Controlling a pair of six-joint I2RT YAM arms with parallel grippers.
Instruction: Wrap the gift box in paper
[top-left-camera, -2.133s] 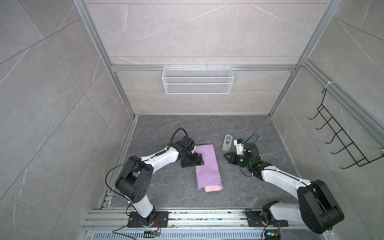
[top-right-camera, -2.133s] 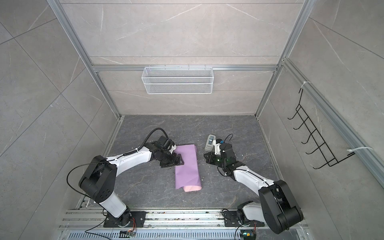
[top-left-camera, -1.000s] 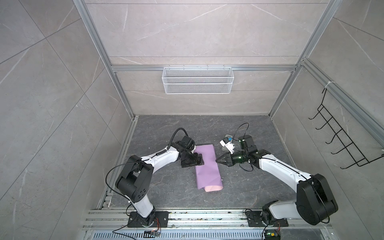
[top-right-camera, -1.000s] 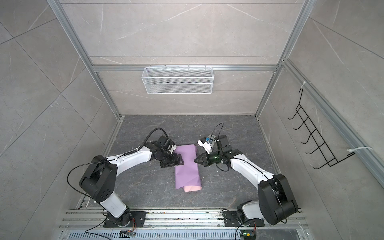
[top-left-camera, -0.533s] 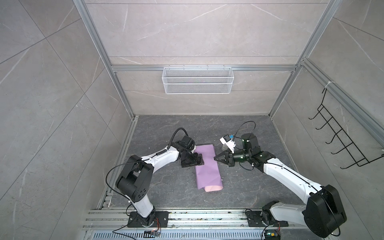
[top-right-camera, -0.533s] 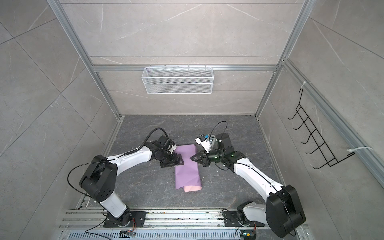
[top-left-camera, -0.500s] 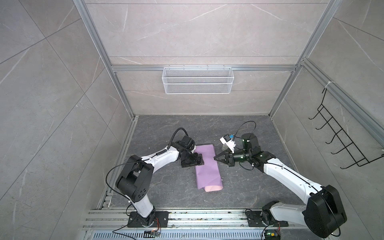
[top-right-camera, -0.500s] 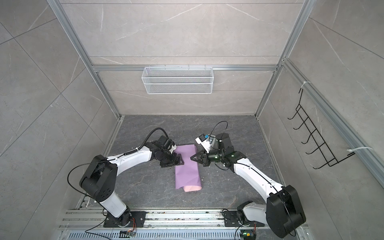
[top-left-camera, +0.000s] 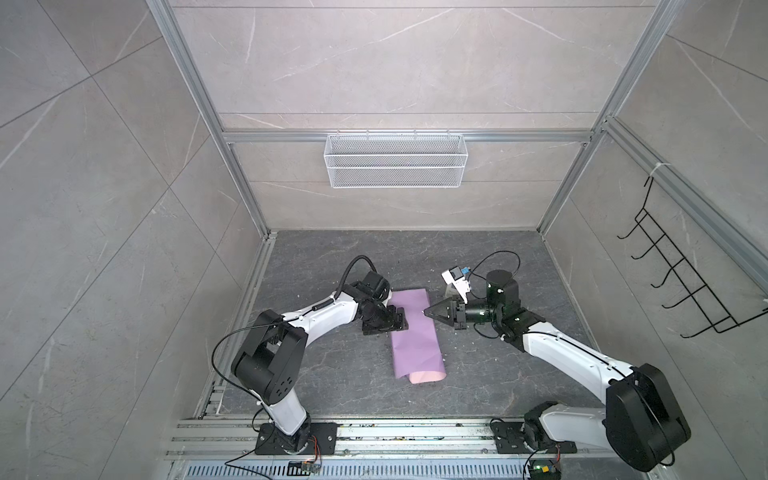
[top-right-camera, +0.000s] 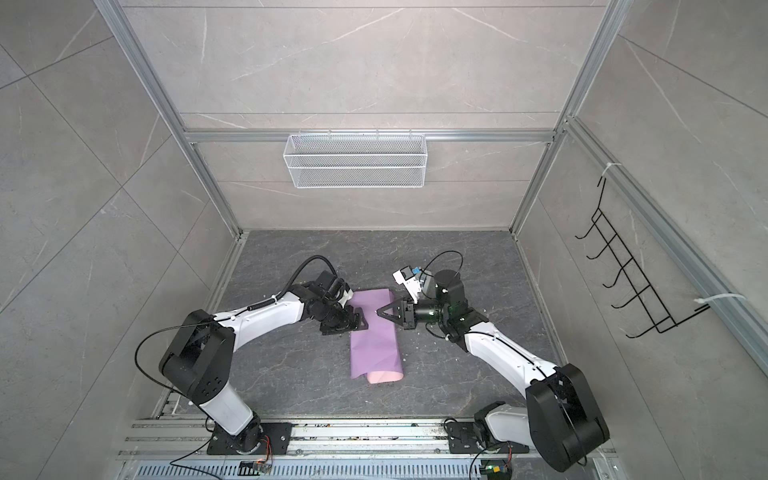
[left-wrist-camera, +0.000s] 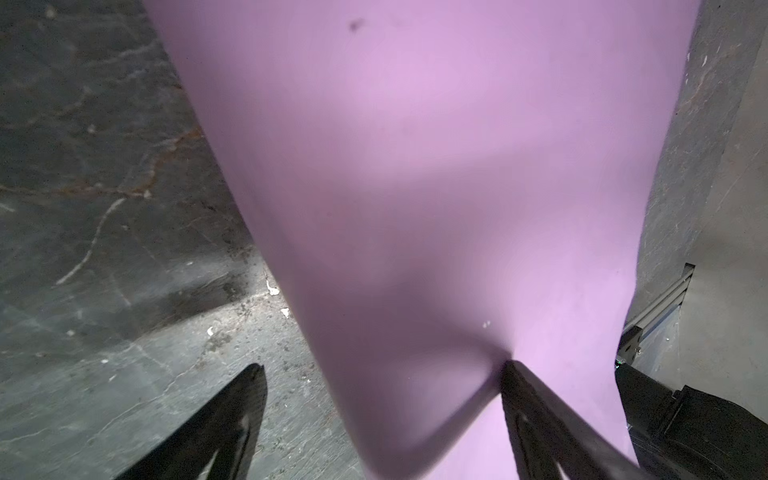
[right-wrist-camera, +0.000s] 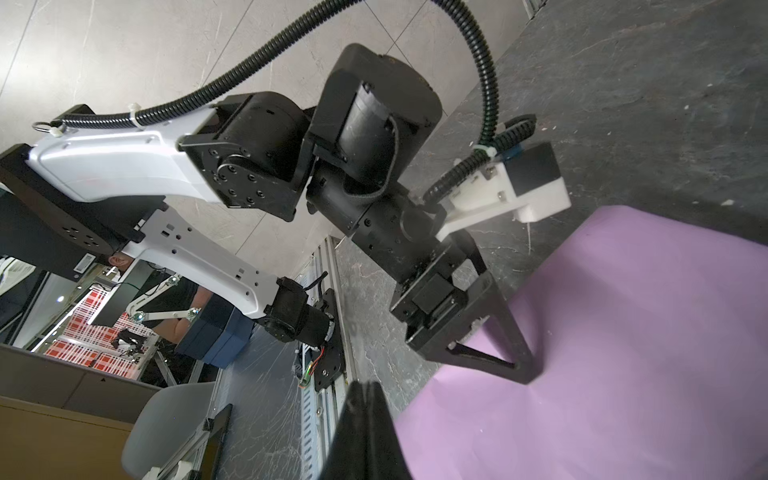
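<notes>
Paper (top-left-camera: 413, 332) lay folded on the table (top-left-camera: 332, 374), lilac face up. Left pincer (top-left-camera: 394, 328) was open, one jaw pressing the paper's edge. Right pincer (top-left-camera: 427, 312) was closed, tip at the opposite edge.

No readable text, no labels, no brand marks, no numbers, no signs legible in any view

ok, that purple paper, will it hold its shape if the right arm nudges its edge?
Probably floppy: the paper dimples where one of the left fingers presses it. Likely light and springy: its near end curls over showing pink instead of lying flat. A nudge at the edge would likely buckle it rather than slide it.
</notes>
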